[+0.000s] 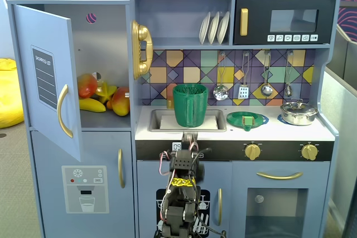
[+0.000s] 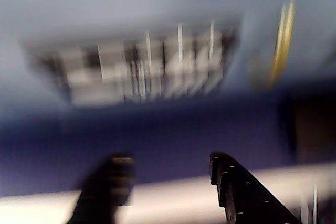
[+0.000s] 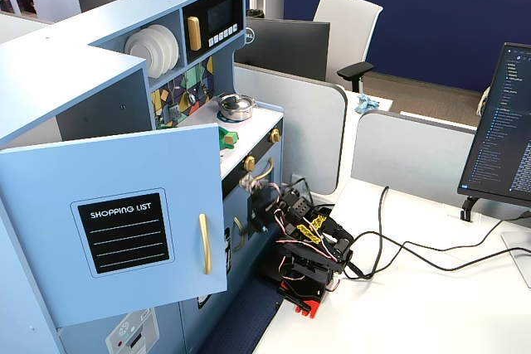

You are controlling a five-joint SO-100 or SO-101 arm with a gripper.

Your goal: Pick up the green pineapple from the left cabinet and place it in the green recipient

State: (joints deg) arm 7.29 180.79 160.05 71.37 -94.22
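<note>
The left cabinet [image 1: 106,43] stands with its shopping-list door [image 1: 47,82] [image 3: 124,221] swung open. On its shelf lie red-orange fruits [image 1: 87,85], a yellow banana [image 1: 92,105] and a star fruit; no green pineapple shows in any view. The green recipient [image 1: 189,105], a tall ribbed cup, stands in the sink. My gripper [image 1: 191,139] [image 3: 252,182] is low at the kitchen front, below the sink edge, on the folded arm. The blurred wrist view shows the gripper [image 2: 168,174] open, with both fingers apart and nothing between them.
A shallow green dish [image 1: 246,120] and a steel pot [image 1: 298,112] sit on the counter right of the sink. A gold door handle [image 2: 282,40] and the lower door's printed panel [image 2: 142,66] fill the wrist view. Cables [image 3: 398,246] trail over the white desk.
</note>
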